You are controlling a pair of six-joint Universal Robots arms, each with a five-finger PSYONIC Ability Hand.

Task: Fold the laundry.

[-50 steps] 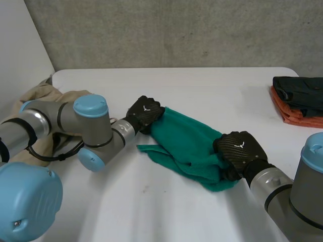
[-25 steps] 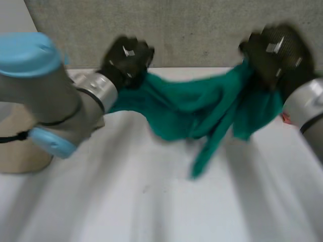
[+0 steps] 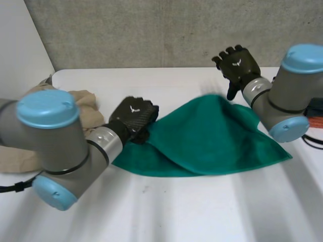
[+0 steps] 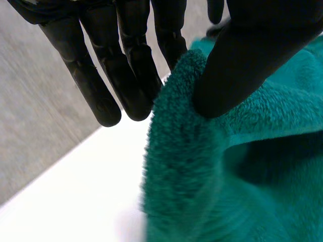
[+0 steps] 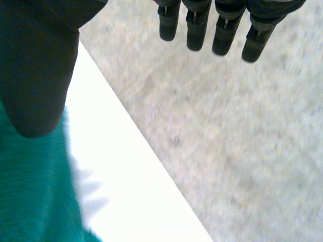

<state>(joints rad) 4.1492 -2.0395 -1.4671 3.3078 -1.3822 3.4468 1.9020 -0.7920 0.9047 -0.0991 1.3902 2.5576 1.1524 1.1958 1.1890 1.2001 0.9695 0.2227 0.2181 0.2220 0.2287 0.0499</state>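
Note:
A green towel [image 3: 212, 138] lies spread across the middle of the white table [image 3: 166, 212]. My left hand [image 3: 134, 119] is at the towel's left corner, and in the left wrist view its thumb [image 4: 252, 55] pinches the green towel's edge [image 4: 176, 126] against the fingers [image 4: 126, 65]. My right hand [image 3: 236, 64] hovers above the towel's far right part with its fingers spread and nothing in it. In the right wrist view the straight fingers [image 5: 222, 30] and thumb [image 5: 35, 75] stand apart above the green towel [image 5: 35, 191].
A beige heap of laundry [image 3: 83, 101] lies at the table's left edge behind my left arm. Folded orange cloth [image 3: 315, 121] sits at the right edge behind my right arm. A grey concrete wall [image 3: 166, 30] stands behind the table.
Both hands lifted the bunched towel and swung it out. It now lies spread flat. The right hand has let go and opened; the left hand keeps its corner, lowered to the table.

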